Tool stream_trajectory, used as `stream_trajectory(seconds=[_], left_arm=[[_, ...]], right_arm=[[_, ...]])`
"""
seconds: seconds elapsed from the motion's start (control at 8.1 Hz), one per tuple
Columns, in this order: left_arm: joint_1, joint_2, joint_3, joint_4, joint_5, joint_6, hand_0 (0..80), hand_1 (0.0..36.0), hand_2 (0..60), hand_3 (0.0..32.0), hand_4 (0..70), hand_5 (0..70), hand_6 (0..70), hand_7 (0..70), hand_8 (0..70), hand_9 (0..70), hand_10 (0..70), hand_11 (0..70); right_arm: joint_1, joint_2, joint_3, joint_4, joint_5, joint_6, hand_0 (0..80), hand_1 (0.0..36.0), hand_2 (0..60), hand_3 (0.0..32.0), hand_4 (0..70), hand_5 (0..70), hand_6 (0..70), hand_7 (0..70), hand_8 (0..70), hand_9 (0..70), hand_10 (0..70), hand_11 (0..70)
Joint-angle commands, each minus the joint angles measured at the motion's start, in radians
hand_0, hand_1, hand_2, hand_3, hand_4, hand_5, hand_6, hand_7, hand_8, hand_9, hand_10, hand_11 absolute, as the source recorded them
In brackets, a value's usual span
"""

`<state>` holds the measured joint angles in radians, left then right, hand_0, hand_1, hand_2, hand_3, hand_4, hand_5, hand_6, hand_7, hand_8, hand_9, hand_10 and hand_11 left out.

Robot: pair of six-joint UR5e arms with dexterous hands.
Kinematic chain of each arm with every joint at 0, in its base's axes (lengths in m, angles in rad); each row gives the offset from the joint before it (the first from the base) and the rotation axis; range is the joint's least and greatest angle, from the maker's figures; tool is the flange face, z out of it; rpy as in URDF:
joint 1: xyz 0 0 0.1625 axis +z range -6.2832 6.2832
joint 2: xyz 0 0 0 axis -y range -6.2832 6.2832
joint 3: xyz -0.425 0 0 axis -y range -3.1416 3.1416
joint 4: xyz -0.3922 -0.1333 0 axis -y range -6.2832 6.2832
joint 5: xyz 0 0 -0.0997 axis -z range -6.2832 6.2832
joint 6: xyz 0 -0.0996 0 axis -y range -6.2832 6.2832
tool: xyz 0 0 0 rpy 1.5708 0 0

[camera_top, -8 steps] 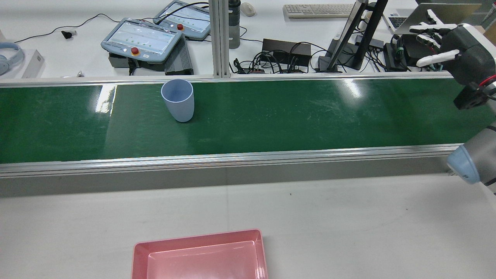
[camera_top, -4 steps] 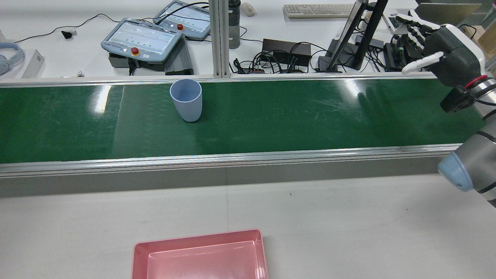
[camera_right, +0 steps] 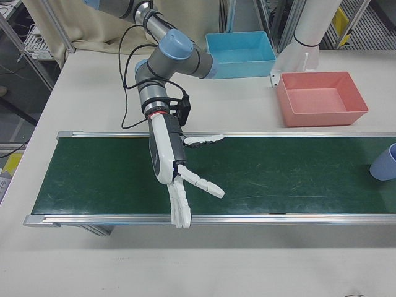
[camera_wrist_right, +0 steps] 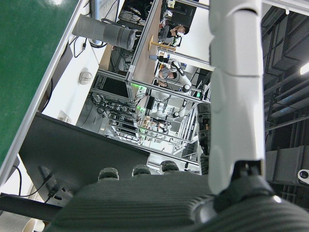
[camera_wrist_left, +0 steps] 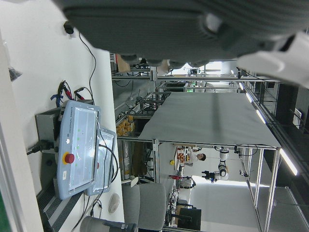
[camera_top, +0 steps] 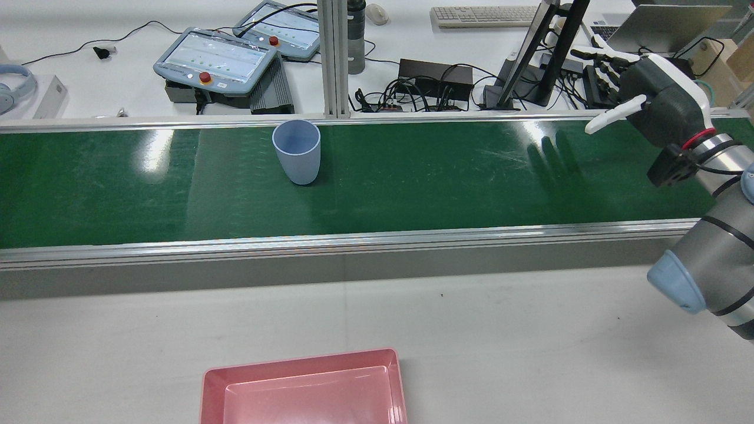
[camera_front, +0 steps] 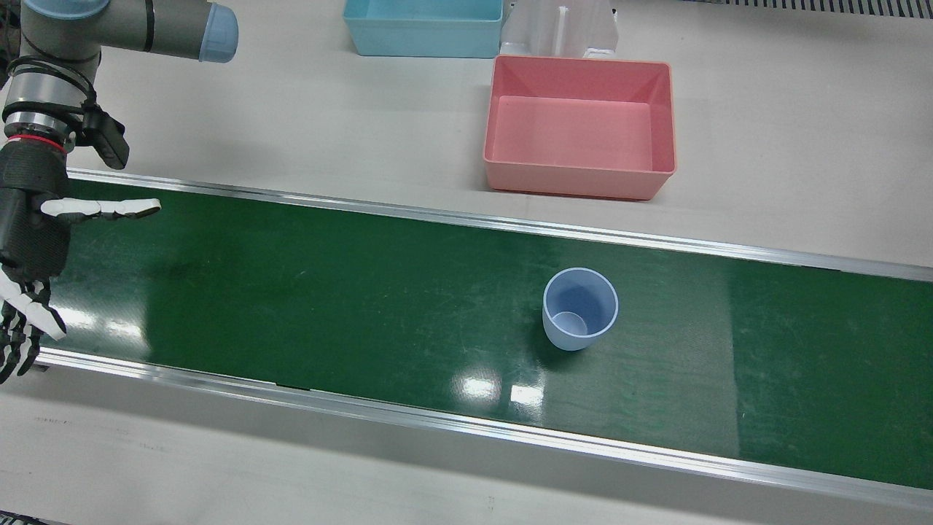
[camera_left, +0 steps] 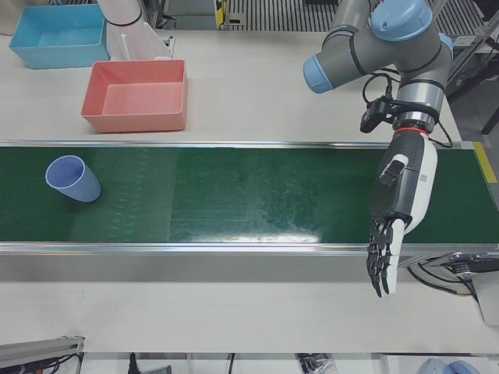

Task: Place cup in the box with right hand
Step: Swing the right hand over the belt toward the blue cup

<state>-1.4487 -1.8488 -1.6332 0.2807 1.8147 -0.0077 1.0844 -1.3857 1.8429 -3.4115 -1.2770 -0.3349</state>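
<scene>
My right hand hangs over the right end of the green belt, fingers spread wide and holding nothing; the fingers reach toward the far rail of the belt, on the operators' side, while the thumb sticks out sideways along the belt. In the rear view the same hand sits at the right edge, above the belt's far rail, and its shadow falls on the green surface just left of it.

The cup is pale blue, upright, mouth open to the top, and stands on the belt well apart from my right hand. From the rear view the cup is left of the belt's middle and about midway between the rails. Nothing touches it.

The pink box lies on the grey table on my side of the belt, open and with nothing inside. A blue box sits beside it, nearer my pedestals.

My left hand hangs over the left end of the belt, fingers straight, slightly apart and pointing out past the far rail, holding nothing. It too is well apart from the cup.

Beyond the belt, on the white desk, lie two control tablets, a keyboard and tangled cables.
</scene>
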Motion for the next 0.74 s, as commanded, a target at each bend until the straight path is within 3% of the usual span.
stream_trajectory(seconds=[0.0, 0.12, 0.25, 0.37, 0.49, 0.62], left_arm=[[-0.001, 0.0, 0.0, 0.0, 0.0, 0.0, 0.0, 0.0, 0.0, 0.0, 0.0, 0.0, 0.0, 0.0, 0.0, 0.0, 0.0, 0.0], [-0.001, 0.0, 0.0, 0.0, 0.0, 0.0, 0.0, 0.0, 0.0, 0.0, 0.0, 0.0, 0.0, 0.0, 0.0, 0.0, 0.0, 0.0], [0.001, 0.0, 0.0, 0.0, 0.0, 0.0, 0.0, 0.0, 0.0, 0.0, 0.0, 0.0, 0.0, 0.0, 0.0, 0.0, 0.0, 0.0], [0.001, 0.0, 0.0, 0.0, 0.0, 0.0, 0.0, 0.0, 0.0, 0.0, 0.0, 0.0, 0.0, 0.0, 0.0, 0.0, 0.0, 0.0], [-0.001, 0.0, 0.0, 0.0, 0.0, 0.0, 0.0, 0.0, 0.0, 0.0, 0.0, 0.0, 0.0, 0.0, 0.0, 0.0, 0.0, 0.0], [-0.001, 0.0, 0.0, 0.0, 0.0, 0.0, 0.0, 0.0, 0.0, 0.0, 0.0, 0.0, 0.0, 0.0, 0.0, 0.0, 0.0, 0.0]], right_arm=[[-0.02, 0.029, 0.027, -0.145, 0.065, 0.016, 73.7, 13.8, 0.0, 0.0, 15.2, 6.4, 3.0, 4.4, 0.0, 0.0, 0.0, 0.0], [-0.035, 0.062, 0.016, -0.143, 0.074, 0.014, 73.9, 12.8, 0.0, 0.0, 18.6, 6.1, 3.1, 5.3, 0.0, 0.0, 0.0, 0.0], [-0.067, 0.088, 0.013, -0.115, 0.085, 0.01, 68.8, 15.1, 0.0, 0.0, 16.5, 6.0, 3.3, 6.9, 0.0, 0.0, 0.0, 0.0], [-0.089, 0.094, 0.004, -0.068, 0.085, -0.009, 71.9, 12.4, 0.0, 0.0, 18.0, 6.1, 3.4, 6.8, 0.0, 0.2, 0.0, 0.0], [-0.093, 0.093, -0.002, -0.057, 0.084, -0.024, 72.2, 14.2, 0.0, 0.0, 12.2, 6.9, 2.9, 2.0, 0.0, 1.6, 0.0, 0.7], [-0.093, 0.089, -0.002, -0.057, 0.082, -0.033, 63.2, 20.2, 0.0, 0.0, 4.0, 7.2, 2.2, 0.0, 0.0, 0.9, 0.0, 1.8]])
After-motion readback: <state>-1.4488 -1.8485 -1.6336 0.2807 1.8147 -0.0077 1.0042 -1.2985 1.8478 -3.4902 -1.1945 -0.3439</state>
